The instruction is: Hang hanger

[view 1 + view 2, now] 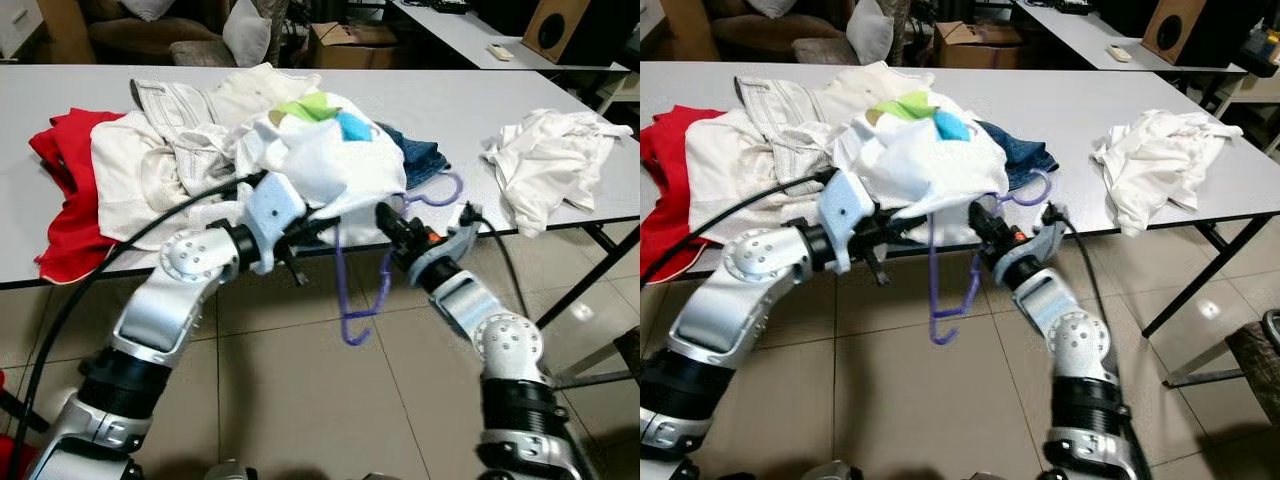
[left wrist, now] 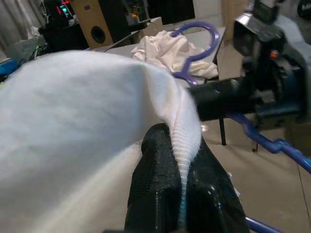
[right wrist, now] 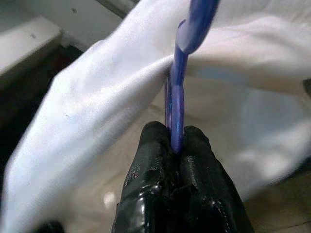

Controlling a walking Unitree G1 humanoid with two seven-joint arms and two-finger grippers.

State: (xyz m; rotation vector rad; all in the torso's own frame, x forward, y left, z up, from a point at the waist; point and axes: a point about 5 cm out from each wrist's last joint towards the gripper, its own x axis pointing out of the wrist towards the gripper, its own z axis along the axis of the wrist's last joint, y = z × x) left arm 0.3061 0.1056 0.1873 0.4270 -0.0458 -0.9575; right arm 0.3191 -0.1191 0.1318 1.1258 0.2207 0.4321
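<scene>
Nearest, two silver arms with jointed round elbows reach up over a tan tiled floor [image 1: 300, 400] toward the counter edge. The left hand [image 2: 181, 204] has its black, pebbled fingers pinched on a ribbed hem of a white shirt [image 1: 330, 165], the soft cloth bulging away from the grip. The right hand [image 3: 174, 150], at about 3 o'clock from the left one and just beside it, has its glossy black fingers pressed together on a thin bar of the hanger [image 1: 360, 290]. That hanger is purple plastic, slim and wiry; its lower frame dangles below the counter edge toward 6 o'clock, while its curved hook [image 1: 440, 190] rises over the edge beside the shirt. The shirt drapes over the hanger's upper part, with green and blue patches near its top.

Behind lies the pale grey counter [image 1: 430, 100], smooth and flat, on dark metal legs. At 9 o'clock from the shirt spreads a cream garment [image 1: 140, 170], and past it a crumpled red one [image 1: 65, 190]. A striped off-white piece [image 1: 185, 110] lies at 11 o'clock. Folded blue denim [image 1: 420, 155] peeks out just right of the shirt. Well apart at 3 o'clock sits a rumpled white heap [image 1: 545, 160].

Farthest, at 1 o'clock, a wooden speaker box [image 1: 555, 28] and a cardboard box [image 1: 345, 45].
</scene>
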